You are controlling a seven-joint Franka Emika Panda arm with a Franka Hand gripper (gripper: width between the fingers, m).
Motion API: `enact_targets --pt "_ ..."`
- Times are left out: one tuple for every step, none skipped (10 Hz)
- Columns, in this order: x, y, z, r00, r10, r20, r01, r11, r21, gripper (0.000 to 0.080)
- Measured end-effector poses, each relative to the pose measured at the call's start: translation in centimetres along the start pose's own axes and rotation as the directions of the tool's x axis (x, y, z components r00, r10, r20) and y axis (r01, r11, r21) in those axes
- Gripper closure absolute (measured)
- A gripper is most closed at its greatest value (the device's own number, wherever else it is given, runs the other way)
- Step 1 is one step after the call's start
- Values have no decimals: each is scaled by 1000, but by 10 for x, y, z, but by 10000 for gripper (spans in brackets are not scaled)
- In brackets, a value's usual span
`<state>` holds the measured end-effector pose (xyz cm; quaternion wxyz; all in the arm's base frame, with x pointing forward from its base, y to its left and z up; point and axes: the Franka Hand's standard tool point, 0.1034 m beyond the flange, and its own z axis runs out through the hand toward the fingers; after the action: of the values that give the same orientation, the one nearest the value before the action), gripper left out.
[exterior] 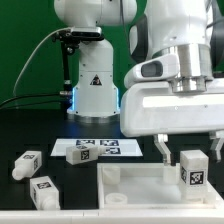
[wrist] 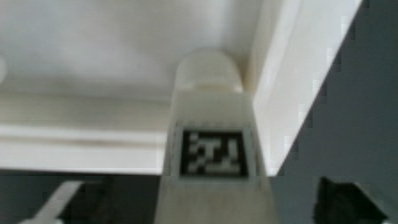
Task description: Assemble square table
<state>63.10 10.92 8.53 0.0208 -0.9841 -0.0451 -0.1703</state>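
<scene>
The square table's white tabletop point(exterior: 140, 185) lies underside up at the front. One white leg point(exterior: 192, 170) with a black-and-white tag stands upright in its corner on the exterior view's right. My gripper point(exterior: 189, 156) hangs over that leg, open, with one finger on each side and a dark gap between each finger and the leg. In the wrist view the leg point(wrist: 217, 120) runs up the middle against the tabletop's ribbed rim point(wrist: 89, 125), and the fingertips point(wrist: 57, 203) stand clear of it. Three more legs point(exterior: 27, 163) point(exterior: 43, 190) lie loose on the exterior view's left.
The marker board point(exterior: 97, 148) lies flat behind the tabletop. The large white robot base point(exterior: 95, 90) with a triangle mark stands behind it, with a black cable at its side. The table surface is black.
</scene>
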Motion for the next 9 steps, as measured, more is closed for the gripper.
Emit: enact_targets --pt "2 -1 -1 993 5 120 -6 1000 6 174" --pt "10 -2 -3 985 9 173 -11 1000 10 157" --pt "5 -6 -1 966 25 259 -28 1000 9 157" --pt "3 -9 3 942 41 333 -45 999 4 151" --pt "3 -9 7 925 44 378 -49 999 3 150" --pt "5 -6 6 914 56 402 -61 998 -1 150" --pt "7 -7 7 919 73 387 -75 997 -8 158" --pt "6 -7 7 919 72 388 -75 997 -8 158" --pt "6 -7 8 912 135 387 -133 991 -31 322"
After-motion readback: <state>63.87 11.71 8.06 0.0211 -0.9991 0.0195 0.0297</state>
